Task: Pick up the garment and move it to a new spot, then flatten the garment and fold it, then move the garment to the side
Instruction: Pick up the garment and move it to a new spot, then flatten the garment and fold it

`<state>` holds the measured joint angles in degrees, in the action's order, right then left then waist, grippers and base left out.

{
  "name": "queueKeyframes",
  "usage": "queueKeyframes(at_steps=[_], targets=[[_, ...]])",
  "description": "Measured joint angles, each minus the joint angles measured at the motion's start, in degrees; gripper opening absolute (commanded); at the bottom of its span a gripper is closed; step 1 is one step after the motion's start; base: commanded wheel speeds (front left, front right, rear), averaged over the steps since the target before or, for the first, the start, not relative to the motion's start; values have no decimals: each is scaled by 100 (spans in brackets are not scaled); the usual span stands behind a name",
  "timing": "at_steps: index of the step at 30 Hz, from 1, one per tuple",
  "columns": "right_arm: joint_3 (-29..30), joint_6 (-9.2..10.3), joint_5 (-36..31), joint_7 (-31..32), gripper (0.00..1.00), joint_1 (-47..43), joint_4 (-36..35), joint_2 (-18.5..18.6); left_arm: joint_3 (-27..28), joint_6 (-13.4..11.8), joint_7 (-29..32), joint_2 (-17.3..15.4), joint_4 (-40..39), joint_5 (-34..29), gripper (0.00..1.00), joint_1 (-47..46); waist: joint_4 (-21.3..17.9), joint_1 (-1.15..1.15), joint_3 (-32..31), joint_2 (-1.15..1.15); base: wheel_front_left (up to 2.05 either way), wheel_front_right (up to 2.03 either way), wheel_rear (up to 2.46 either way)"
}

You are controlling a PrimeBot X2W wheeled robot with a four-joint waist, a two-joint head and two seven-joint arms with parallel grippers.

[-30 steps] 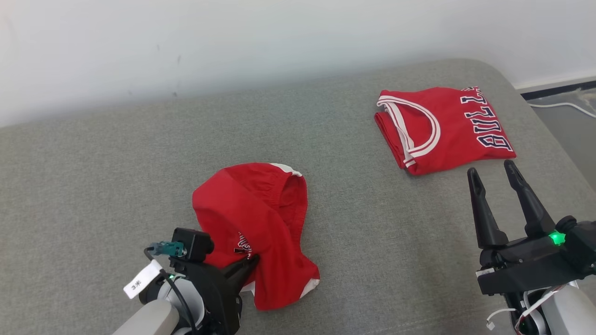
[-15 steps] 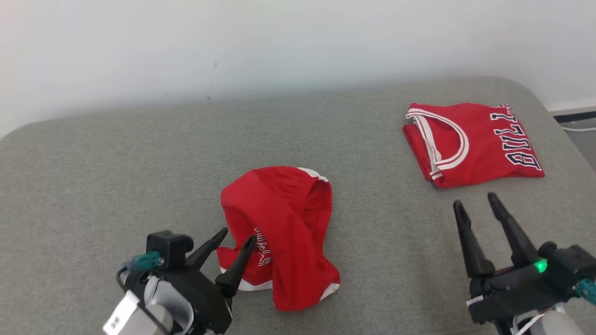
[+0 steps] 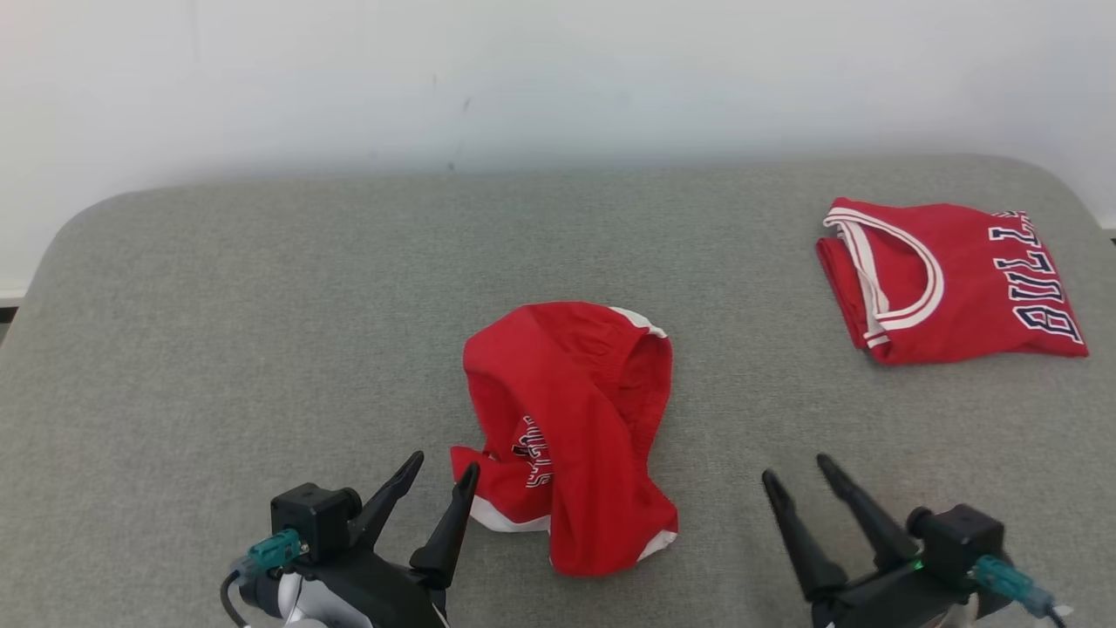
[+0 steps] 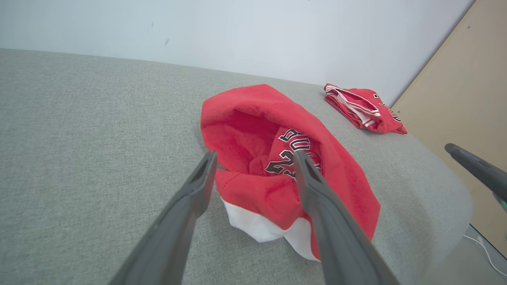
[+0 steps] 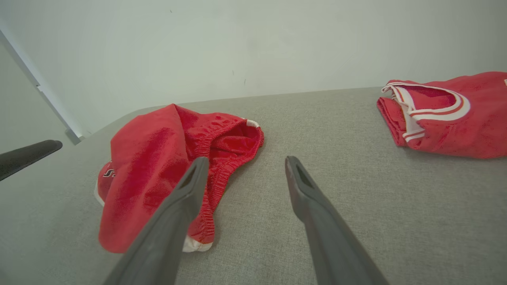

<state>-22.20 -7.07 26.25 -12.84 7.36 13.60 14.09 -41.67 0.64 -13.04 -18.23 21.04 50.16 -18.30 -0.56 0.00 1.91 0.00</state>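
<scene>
Right, flattening looks due: my left claw and right claw hang released either side of the crumpled shorts; next I'd pinch two edges and spread.

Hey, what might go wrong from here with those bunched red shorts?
The shorts lie bunched in layers, so the open left pincer, by the white hem, may pinch a single layer and lift them twisted. The open right pincer sits between the shorts and the folded jersey; a wide sweep might muss that jersey.
</scene>
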Motion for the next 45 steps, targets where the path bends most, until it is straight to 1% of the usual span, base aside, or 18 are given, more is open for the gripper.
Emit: queueKeyframes(at_steps=[6,11,21,29,32,33,34,35,36,42,45], targets=[[-708,-1,275,371,100,131,498,75,12,-22,-27,21,-142,-86,100,7,162,0,49,0,0,0,0],[-1150,-1,456,654,100,303,891,143,58,-70,-70,18,-274,-133,100,7,315,0,86,0,0,0,0],[-1549,-1,945,878,100,709,1391,140,156,-81,-96,-9,-454,-187,100,63,496,0,202,0,0,0,0],[-1758,-1,1302,980,100,990,1740,-53,211,-113,-122,-22,-522,-249,100,70,632,0,314,0,0,0,0],[-1875,-1,1392,1024,100,1122,1930,-69,229,-112,-124,-21,-530,-331,100,70,709,0,354,0,0,0,0],[-1919,-1,1418,1026,94,1166,1970,-77,242,-113,-124,-25,-531,-335,100,76,725,0,359,0,0,0,0],[-1950,-1,1418,1024,44,1202,1994,-79,245,-112,-124,-26,-527,-335,100,77,739,0,363,0,0,0,0],[-1984,-1,1418,1023,17,1238,2007,-87,257,-113,-124,-30,-532,-335,100,84,753,0,364,0,0,0,0],[-2001,-1,1419,1016,0,1270,2019,-97,266,-113,-124,-36,-531,-335,100,91,759,0,365,0,0,0,0],[-1949,-1,1528,797,0,1455,2100,-33,334,-114,-125,-65,-530,-333,100,151,731,0,348,0,0,0,0],[-1725,-1,1626,465,0,1598,2046,52,303,-107,-126,-86,-503,-330,100,261,637,0,329,0,0,0,0]])
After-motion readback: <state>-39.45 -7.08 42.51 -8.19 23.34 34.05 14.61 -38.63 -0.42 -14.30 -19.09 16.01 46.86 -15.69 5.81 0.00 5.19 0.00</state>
